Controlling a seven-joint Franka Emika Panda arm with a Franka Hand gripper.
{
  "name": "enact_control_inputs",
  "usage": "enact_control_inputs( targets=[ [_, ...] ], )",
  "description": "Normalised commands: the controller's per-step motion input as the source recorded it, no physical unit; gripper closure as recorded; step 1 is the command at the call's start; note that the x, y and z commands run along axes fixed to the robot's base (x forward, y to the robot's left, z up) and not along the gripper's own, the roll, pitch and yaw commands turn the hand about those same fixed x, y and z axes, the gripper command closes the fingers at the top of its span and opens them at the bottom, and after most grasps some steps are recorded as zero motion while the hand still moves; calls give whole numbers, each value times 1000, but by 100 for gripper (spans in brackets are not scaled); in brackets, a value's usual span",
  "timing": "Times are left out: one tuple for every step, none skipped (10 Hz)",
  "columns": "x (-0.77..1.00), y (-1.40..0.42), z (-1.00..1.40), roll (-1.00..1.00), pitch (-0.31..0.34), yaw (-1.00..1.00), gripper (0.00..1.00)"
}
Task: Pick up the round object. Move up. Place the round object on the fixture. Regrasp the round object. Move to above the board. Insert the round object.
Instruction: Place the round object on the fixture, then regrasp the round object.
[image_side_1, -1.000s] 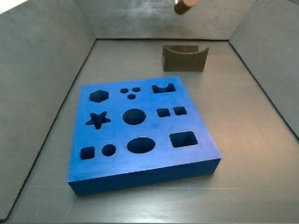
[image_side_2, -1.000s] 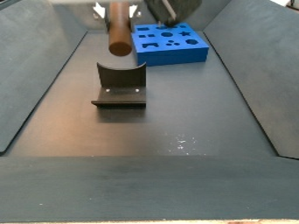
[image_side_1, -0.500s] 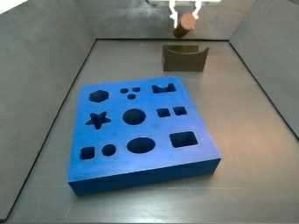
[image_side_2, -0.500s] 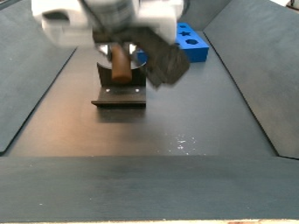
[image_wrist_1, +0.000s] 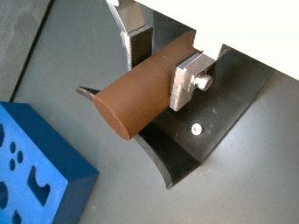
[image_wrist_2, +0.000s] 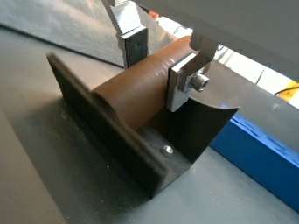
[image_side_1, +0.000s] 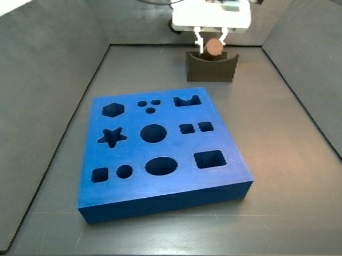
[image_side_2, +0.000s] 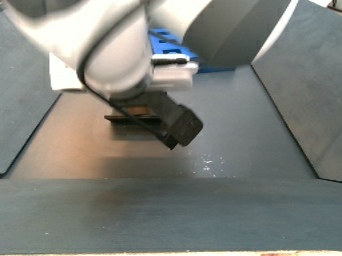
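Note:
The round object is a brown cylinder lying crosswise between the silver fingers of my gripper, which is shut on it. In a wrist view the round object rests low in the U-shaped notch of the dark fixture. From the side, my gripper hangs straight over the fixture at the back of the floor. The blue board with its shaped holes lies in the middle, well in front of the fixture. The arm hides the gripper in a side view; only a part of the fixture shows.
Grey sloping walls close in the floor on both sides. A corner of the board lies close beside the fixture in both wrist views. The arm's bulk fills the upper half of a side view.
The gripper has come down with the round object from high above to the fixture's notch. The arm now fills a side view.

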Motion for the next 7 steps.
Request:
enact_control_inputs(
  targets=[
    [93,139,-378,-503,55,-144,100],
    [81,137,-371,-388,7,-144,100],
    [81,130,-372,-343,-3,-137,100],
    [0,0,0,0,0,0,0],
    [0,0,1000,80,40,-50,0],
    [-9,2,1000,87,52,-42,0],
    [-22,3,1000,96,65,-31,0]
  ],
)
